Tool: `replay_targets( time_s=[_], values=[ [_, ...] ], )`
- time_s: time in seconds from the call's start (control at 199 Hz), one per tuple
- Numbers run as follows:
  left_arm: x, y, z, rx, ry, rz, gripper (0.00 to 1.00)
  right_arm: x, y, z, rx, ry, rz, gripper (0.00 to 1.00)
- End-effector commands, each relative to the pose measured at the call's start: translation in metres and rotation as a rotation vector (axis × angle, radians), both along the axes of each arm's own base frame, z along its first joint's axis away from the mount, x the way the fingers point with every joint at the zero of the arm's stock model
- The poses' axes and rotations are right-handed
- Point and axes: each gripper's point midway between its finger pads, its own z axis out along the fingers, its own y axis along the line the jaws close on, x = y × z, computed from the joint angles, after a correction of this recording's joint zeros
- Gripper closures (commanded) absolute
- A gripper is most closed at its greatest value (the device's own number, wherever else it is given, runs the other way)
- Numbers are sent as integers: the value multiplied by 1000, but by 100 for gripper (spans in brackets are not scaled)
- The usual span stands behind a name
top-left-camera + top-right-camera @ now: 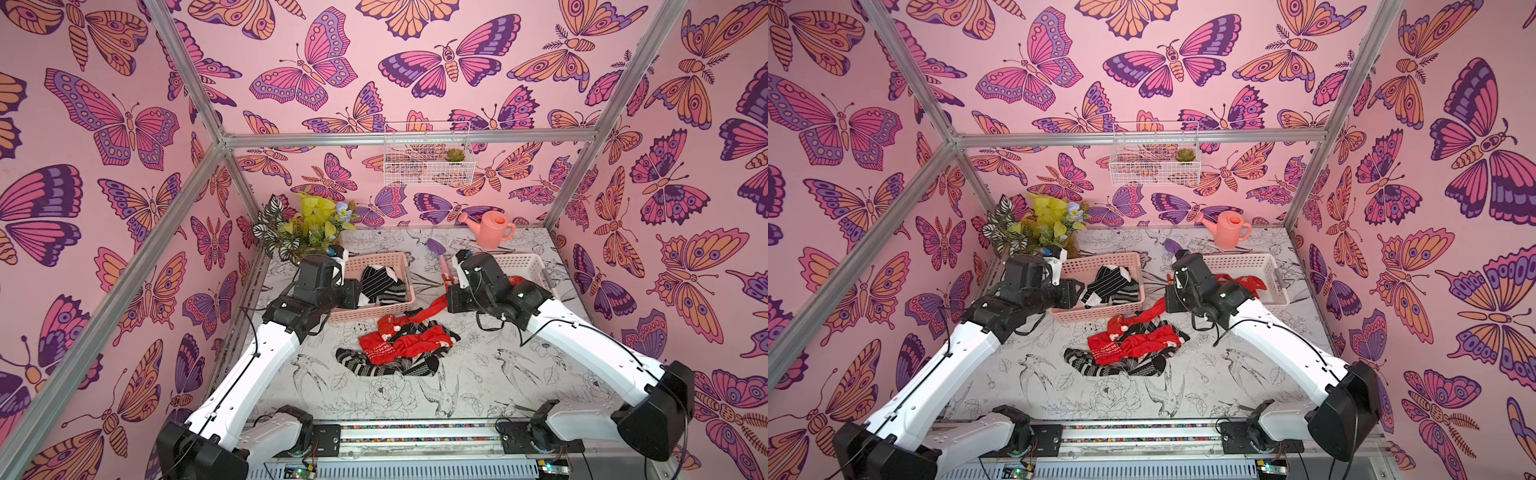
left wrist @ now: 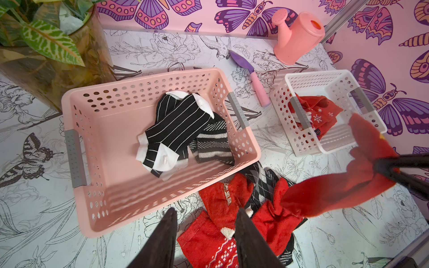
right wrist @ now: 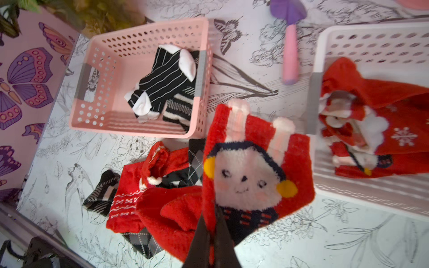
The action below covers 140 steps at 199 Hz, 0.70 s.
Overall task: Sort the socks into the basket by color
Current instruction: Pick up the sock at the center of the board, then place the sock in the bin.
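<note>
Pinching a red sock (image 3: pixel 250 176) with the right gripper (image 3: pixel 214 208), pressed together on the plush fabric, beside the white basket (image 3: pixel 371 30) holding more red ones. Looks light, limp and stretchy, no fragility; best nipped at a cuff or fold. Hovering with the left gripper (image 2: pixel 206 210), spread and empty, over the sock pile (image 2: pixel 222 201) on the table (image 2: pixel 46 208). Striped socks (image 2: pixel 176 130) in the pink basket (image 2: pixel 111 139). Watch the trailing tail dragging the pile; trowel (image 2: pixel 257 88) between baskets, watering can (image 2: pixel 299 34) well back.

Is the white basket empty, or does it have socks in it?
Not empty. The white basket holds a bunch of red socks, one with a snowflake, seen in both wrist views. How many, I cannot tell.
</note>
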Motion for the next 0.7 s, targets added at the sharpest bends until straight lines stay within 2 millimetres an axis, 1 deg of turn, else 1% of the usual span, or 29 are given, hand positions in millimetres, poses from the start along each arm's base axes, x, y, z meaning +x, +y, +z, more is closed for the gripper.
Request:
replay_targets(
  time_s=[0.0, 0.145, 0.331, 0.436, 0.577, 0.697],
  values=[
    [-2, 0, -4, -8, 6, -11, 56, 11, -25, 18, -4, -30, -35, 97],
    [-2, 0, -3, -8, 4, -10, 56, 29, -55, 25, 2, -38, -101, 97],
    [-1, 0, -3, -6, 3, -11, 56, 50, -91, 23, 18, -19, -184, 97],
    [-2, 0, -2, -8, 1, -11, 56, 60, -108, 23, 31, -15, -224, 97],
    [-2, 0, -1, -9, -1, -12, 56, 71, -132, 19, 52, 5, -275, 97],
    [-3, 0, 0, -12, -2, -16, 56, 79, -155, 8, 71, 38, -334, 98]
  ],
)
